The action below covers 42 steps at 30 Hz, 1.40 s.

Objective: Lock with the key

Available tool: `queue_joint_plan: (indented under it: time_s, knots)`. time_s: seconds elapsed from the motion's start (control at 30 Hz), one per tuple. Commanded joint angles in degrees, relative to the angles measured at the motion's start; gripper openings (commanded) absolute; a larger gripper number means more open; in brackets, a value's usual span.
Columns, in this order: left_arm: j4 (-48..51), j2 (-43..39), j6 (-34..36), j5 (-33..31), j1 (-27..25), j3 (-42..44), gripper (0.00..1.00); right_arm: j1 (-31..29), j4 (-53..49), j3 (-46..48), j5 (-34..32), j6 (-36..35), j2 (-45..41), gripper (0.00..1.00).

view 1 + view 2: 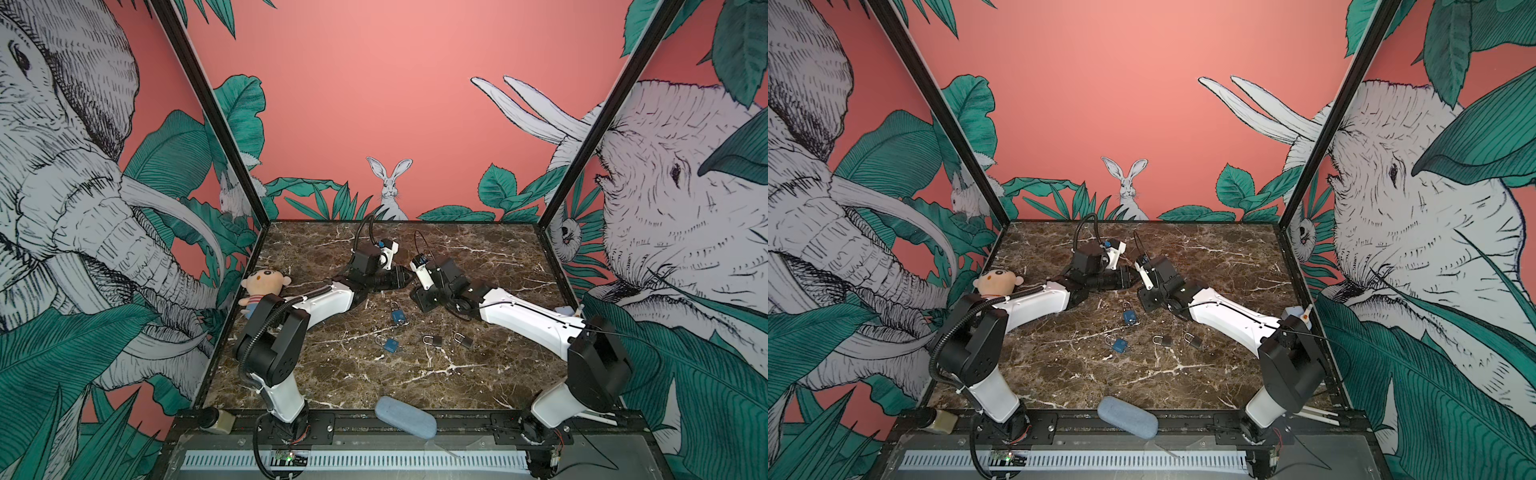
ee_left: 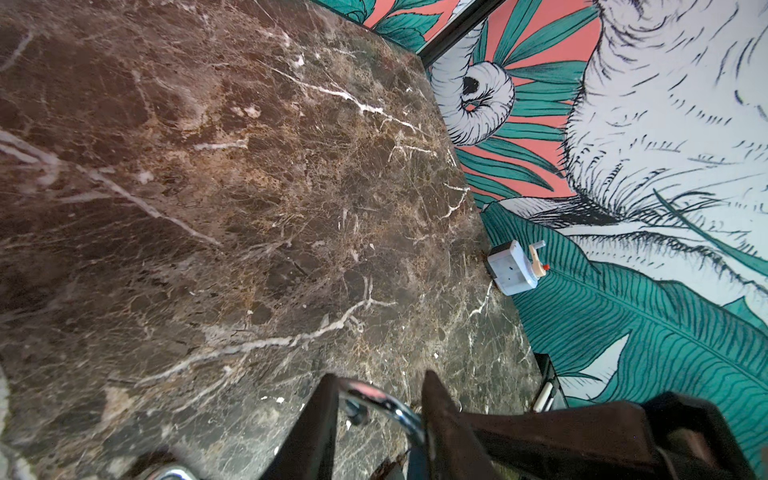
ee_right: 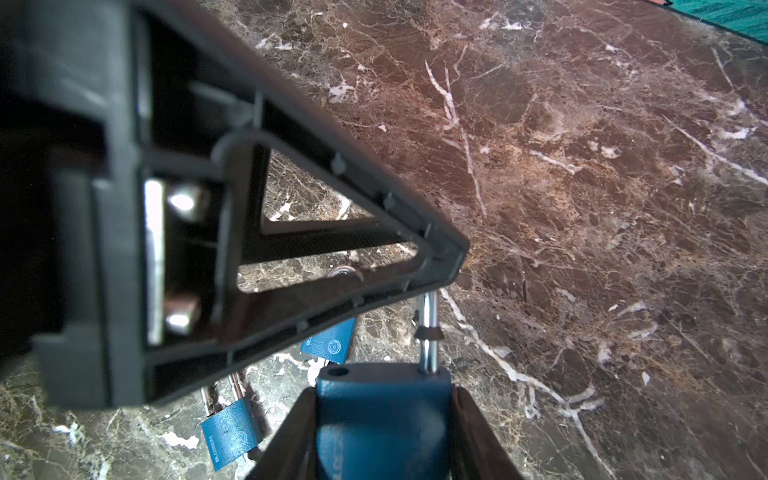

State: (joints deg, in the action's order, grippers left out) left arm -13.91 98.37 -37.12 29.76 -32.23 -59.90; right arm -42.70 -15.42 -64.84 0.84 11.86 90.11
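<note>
– Brown marble surface (image 1: pixel 415 374), white veins; jungle mural on the walls. Both arms meet mid-surface, toward the back. Where's the lock?
– Off the surface, in the right hand (image 3: pixel 384 397): its fingers are clamped on the flat faces of the blue padlock (image 3: pixel 374 436). The shackle (image 3: pixel 429 353) stands raised, one leg seated, the other socket (image 3: pixel 337 371) empty. So, not locked.
– Left hand (image 2: pixel 378 378)?
– The shackle's bow lies between its fingers. Pinched or only bracketed, cannot tell.
– Key?
– Can't pick one out. Four spare padlocks (image 1: pixel 390 345) lie nearer the front, two blue, two dark.
– Handling?
– My guess: small, dense, rigid metal. The painted body is likely slick, so the broad flat faces are the right hold. The shackle is thin chrome and probably swivels on its seated leg. Press on top of the bow with the free leg lined over its socket, or it will skate off. A key would be thin and fiddly; take it by the head.
</note>
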Motion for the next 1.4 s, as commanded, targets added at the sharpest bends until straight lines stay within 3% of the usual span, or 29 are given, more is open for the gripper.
queue_joint_plan:
  time_s: [0.0, 0.9, 1.37]
  knots:
    - [1.3, -0.6, 0.4, 1.2, -0.3, -1.8, 0.40, -0.6, 1.6, -1.8, -1.6, -0.9, -0.9, 0.14]
    - [8.3, 3.0, 0.7, 6.1, -0.9, -6.8, 0.42, -2.0, 1.4, -3.2, -3.8, -2.0, -0.1, 0.14]
    - [12.9, 3.1, 1.5, 5.2, -0.9, -8.3, 0.41, -2.2, 1.6, -2.7, -5.3, -2.2, -0.4, 0.13]
